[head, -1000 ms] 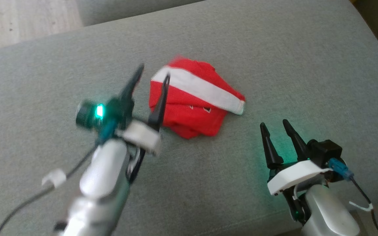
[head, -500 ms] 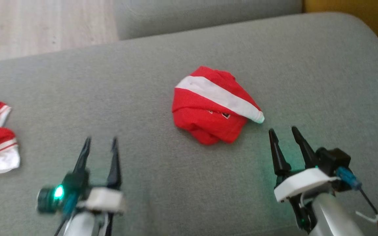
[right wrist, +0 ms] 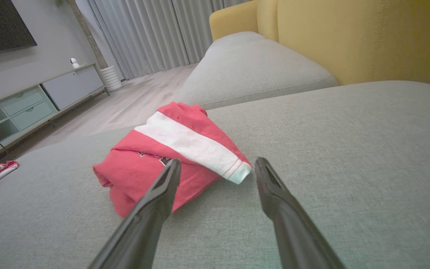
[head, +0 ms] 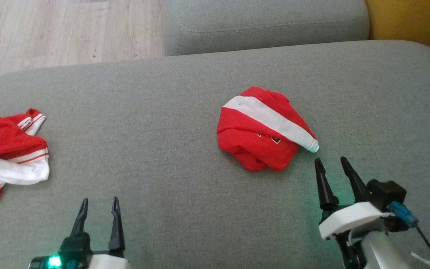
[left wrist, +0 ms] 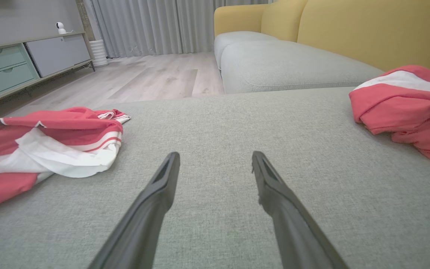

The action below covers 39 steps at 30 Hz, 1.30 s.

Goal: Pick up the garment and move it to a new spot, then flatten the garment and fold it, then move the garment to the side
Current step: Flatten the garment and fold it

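The garment (head: 263,145) is a compact folded red bundle with a white band across its top, lying right of centre on the grey cushion (head: 162,112). It also shows in the left wrist view (left wrist: 398,108) and the right wrist view (right wrist: 133,172), where dark letters peek out under the band. My right gripper (head: 330,160) is open just short of the bundle's near right corner, nothing between its fingers (right wrist: 218,160). Low at the near left, my left gripper (head: 100,201) hangs open and empty over bare cushion (left wrist: 215,155), well apart from the bundle.
A second red and white garment (head: 9,149) lies crumpled at the cushion's far left edge (left wrist: 50,142). Another grey cushion (head: 263,22) sits behind, a yellow sofa back (right wrist: 349,37) to the right. Wood floor (head: 50,30) lies beyond, with a low cabinet (left wrist: 13,63).
My left gripper has drawn back from beside the folded bundle to the near left, open throughout. The head camera has shifted, bringing the crumpled garment into view. The right gripper has stayed put.
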Tool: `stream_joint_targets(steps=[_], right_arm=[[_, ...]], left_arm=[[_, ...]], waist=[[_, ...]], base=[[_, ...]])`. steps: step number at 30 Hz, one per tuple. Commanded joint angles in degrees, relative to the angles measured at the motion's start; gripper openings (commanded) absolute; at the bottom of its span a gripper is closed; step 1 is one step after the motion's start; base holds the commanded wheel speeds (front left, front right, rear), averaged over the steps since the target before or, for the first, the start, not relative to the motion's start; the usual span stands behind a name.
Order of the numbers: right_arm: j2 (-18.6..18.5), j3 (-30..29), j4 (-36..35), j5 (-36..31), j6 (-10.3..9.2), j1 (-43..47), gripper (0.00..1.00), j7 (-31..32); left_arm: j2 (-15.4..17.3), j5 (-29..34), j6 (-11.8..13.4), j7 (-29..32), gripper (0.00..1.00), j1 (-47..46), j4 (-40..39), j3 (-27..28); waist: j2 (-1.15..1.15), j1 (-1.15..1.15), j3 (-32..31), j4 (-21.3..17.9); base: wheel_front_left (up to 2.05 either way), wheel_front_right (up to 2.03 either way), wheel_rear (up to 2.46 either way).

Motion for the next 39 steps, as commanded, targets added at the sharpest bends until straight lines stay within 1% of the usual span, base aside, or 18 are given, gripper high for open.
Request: stream_joint_targets(steps=[1,5,8,12,17,21,25,28,34,39], right_arm=[[-0.1,0.4,-1.4,-0.9,-0.04,-1.1,1.00,-0.2],[-0.1,-2.6,-0.3,-3.3,-0.04,-3.0,1.00,-0.2],[-0.1,-5.4,1.4,-6.4,-0.04,-5.6,1.00,-0.2],[-0.1,-8.4,3.7,-8.8,-0.04,-8.8,1.00,-0.2],[-0.1,-9.3,5.8,-9.4,-0.04,-10.7,1.00,-0.2],[-0.1,-9.7,7.2,-8.6,-0.04,-11.1,1.00,-0.2],[-0.1,-10.1,9.0,-5.5,-0.04,-11.3,1.00,-0.2],[-0.1,-9.3,10.1,-3.3,-0.04,-11.6,1.00,-0.2],[-0.1,-7.6,9.2,-1.3,-0.04,-11.8,1.00,-0.2],[-0.1,-5.6,7.9,1.7,-0.04,-11.3,1.00,-0.2]], left_arm=[[-0.2,0.8,-0.4,-0.3,1.00,-1.8,-1.3,1.6],[-0.6,1.3,-1.1,-0.3,1.00,-3.2,-1.2,0.3],[-0.8,1.3,-1.4,-0.3,1.00,-4.8,-1.3,-0.8],[-0.9,1.2,-1.9,-0.3,1.00,-6.5,-0.9,-1.8],[-1.0,1.1,-2.2,-0.3,1.00,-7.7,-0.4,-2.4],[-1.0,1.0,-2.3,-0.3,1.00,-8.1,0.0,-2.6],[-1.0,0.8,-2.5,-0.3,1.00,-8.5,0.2,-3.0],[-1.0,0.7,-2.4,-0.3,1.00,-8.9,0.3,-3.3],[-1.0,1.5,-2.7,-0.3,1.00,-9.9,0.1,-3.9],[-1.0,1.8,-3.1,-0.3,1.00,-9.7,0.1,-4.6]], waist=[[0.00,0.00,0.4,0.2],[0.00,0.00,2.5,1.2],[0.00,0.00,4.7,2.5],[0.00,0.00,7.6,4.5],[0.00,0.00,10.2,6.5],[0.00,0.00,11.2,7.1],[0.00,0.00,11.8,7.4],[0.00,0.00,12.0,7.3],[0.00,0.00,12.2,7.2],[0.00,0.00,12.2,7.6]], base=[[0.00,0.00,0.00],[0.00,0.00,0.00],[0.00,0.00,0.00],[0.00,0.00,0.00],[0.00,0.00,0.00],[0.00,0.00,0.00],[0.00,0.00,0.00],[0.00,0.00,0.00],[0.00,0.00,0.00],[0.00,0.00,0.00]])
